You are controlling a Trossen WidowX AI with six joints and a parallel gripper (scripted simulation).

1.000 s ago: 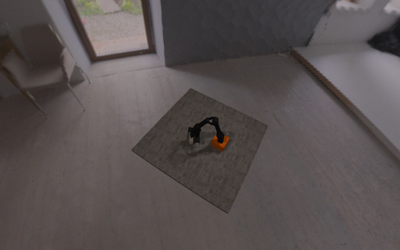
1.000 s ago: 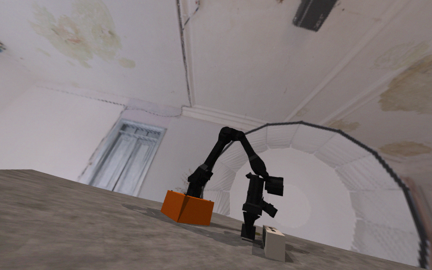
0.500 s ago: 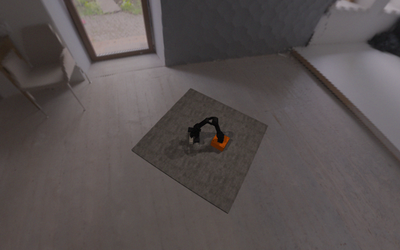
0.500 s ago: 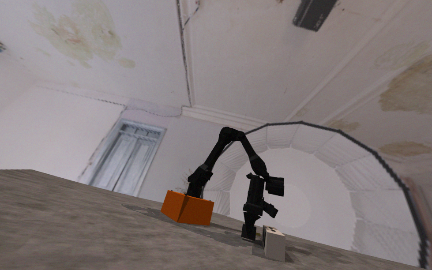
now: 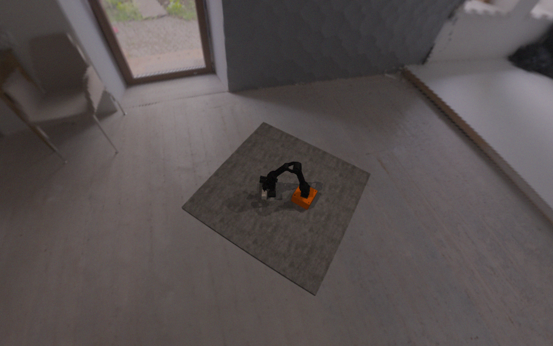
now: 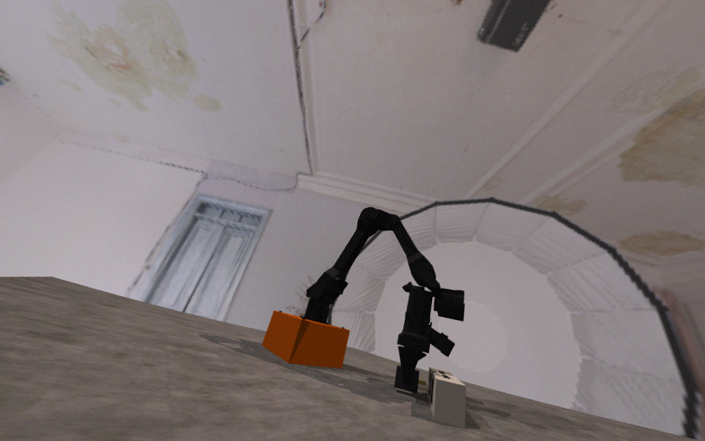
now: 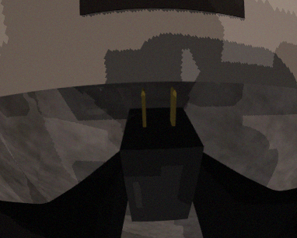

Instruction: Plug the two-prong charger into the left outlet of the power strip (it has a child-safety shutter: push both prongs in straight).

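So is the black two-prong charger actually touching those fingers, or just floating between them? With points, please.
Touching. The wrist view shows the black two-prong charger (image 7: 161, 183) clamped between the fingers, one against each side.

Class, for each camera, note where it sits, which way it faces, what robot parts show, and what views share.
Top: high up, facing down at the mat; whole arm.
Exterior: low beside the mat, facing slightly upward; whole arm.
Wrist: on the arm, facing along the claw at the charger; claw fingers only.
Shared by top and exterior: orange base.
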